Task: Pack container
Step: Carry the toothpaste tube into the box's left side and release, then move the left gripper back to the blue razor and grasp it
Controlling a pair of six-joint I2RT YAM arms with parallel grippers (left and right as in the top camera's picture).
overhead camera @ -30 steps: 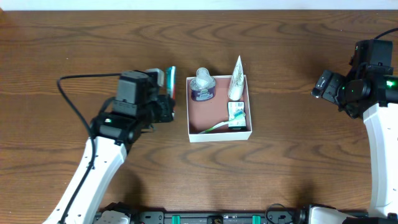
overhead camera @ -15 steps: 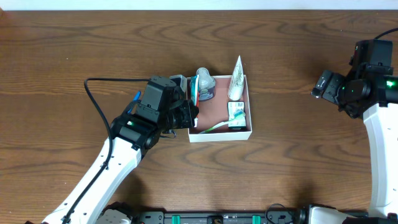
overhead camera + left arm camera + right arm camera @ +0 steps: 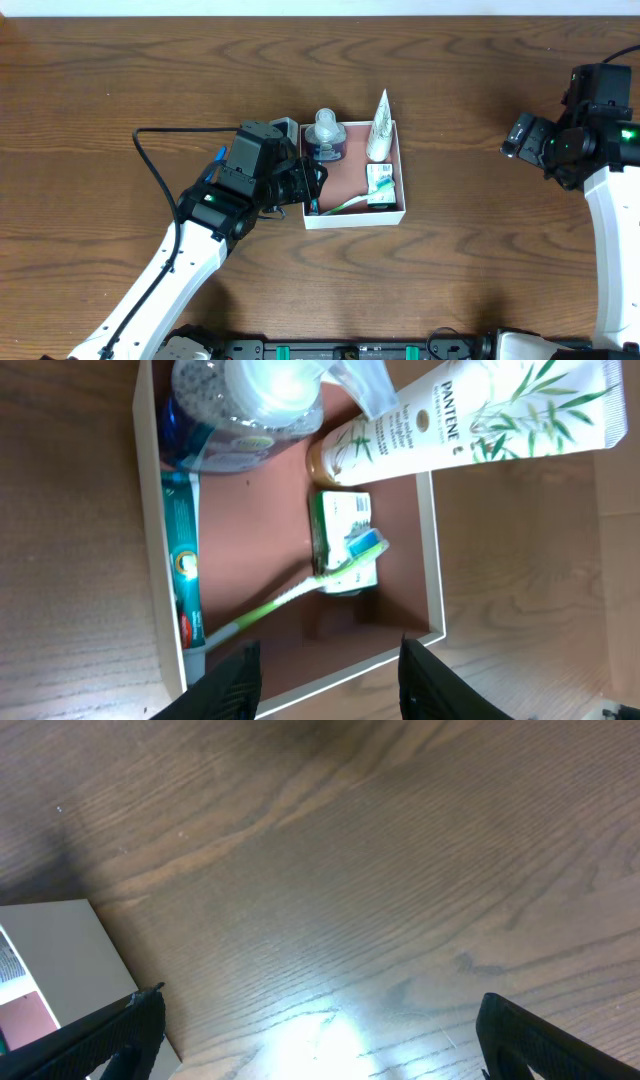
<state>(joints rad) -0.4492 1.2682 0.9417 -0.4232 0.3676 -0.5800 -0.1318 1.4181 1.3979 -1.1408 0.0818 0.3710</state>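
The container [image 3: 402, 180] is a square white-walled box with a reddish-brown floor, at the table's middle. In it are a clear round bottle [image 3: 326, 135], a white Pantene tube [image 3: 379, 125], a small green-and-white box [image 3: 379, 185] and a green toothbrush [image 3: 345, 203]. In the left wrist view a teal toothpaste tube [image 3: 182, 560] lies along the container's left wall [image 3: 148, 480]. My left gripper [image 3: 312, 185] hangs over that left edge, open and empty [image 3: 328, 680]. My right gripper [image 3: 520, 135] is open and empty over bare wood at the far right [image 3: 320, 1020].
The table is dark brown wood. A black cable [image 3: 150, 135] loops out from the left arm at the left. A corner of the container [image 3: 50, 950] shows at the left edge of the right wrist view.
My left gripper carried the teal tube right to the container's left edge and let it go. The tube now lies inside by the left wall. The right arm has not moved.
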